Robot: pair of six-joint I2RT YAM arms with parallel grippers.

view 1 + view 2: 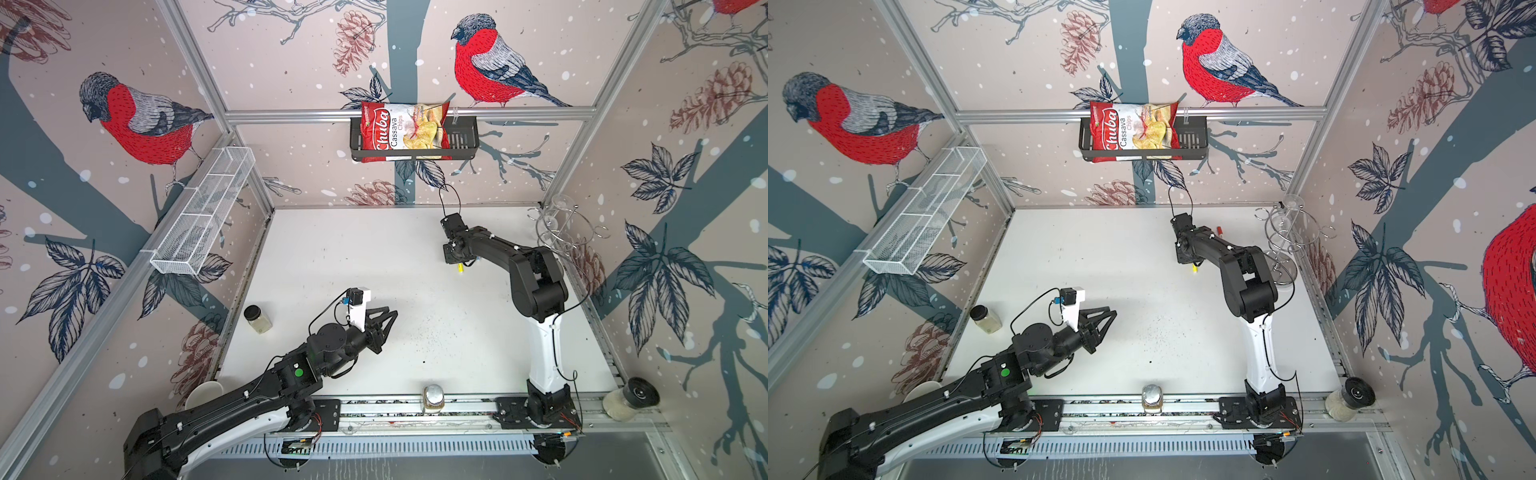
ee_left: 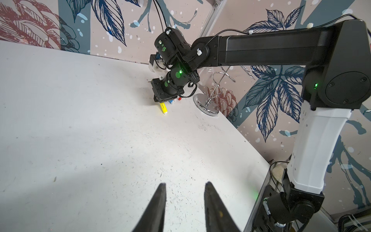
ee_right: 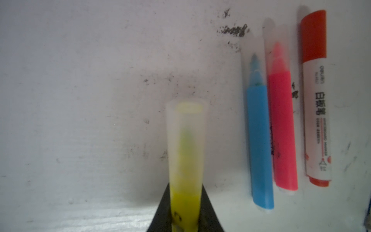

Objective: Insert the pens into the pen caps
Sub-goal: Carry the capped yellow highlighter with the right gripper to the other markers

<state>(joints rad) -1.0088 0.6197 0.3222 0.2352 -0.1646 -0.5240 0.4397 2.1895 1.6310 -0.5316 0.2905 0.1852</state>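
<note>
Holding: my right fingers (image 3: 185, 188) are clamped tight on the yellow pen (image 3: 184, 202), near its capped end.
Yellow pen's cap: a see-through cap (image 3: 186, 128) sits over the tip.
Yellow pen's place: it is near the far right corner of the bench (image 1: 353, 257) and sticks out from under my right fingers in both top views. I cannot tell if it touches the bench.
Other pens: the blue pen (image 3: 260, 144), the pink pen (image 3: 282, 130) and the white pen (image 3: 316, 120) lie side by side on the bench, just beside the yellow one. They all point the same way. The blue and the pink ones touch.
Their caps: a red cap (image 3: 313, 36) is on the white pen. A pale cap (image 3: 276, 40) covers the pink pen's tip. The blue pen's tip has one too.
Left fingers: my left fingers (image 2: 185, 184) are apart with nothing between them. They are over the middle of the bench, well apart from the pens.
Nearby: a shiny wire stand (image 1: 557, 232) is in the far right corner, near the pens. A jar (image 1: 257, 319) stands by the left edge.
</note>
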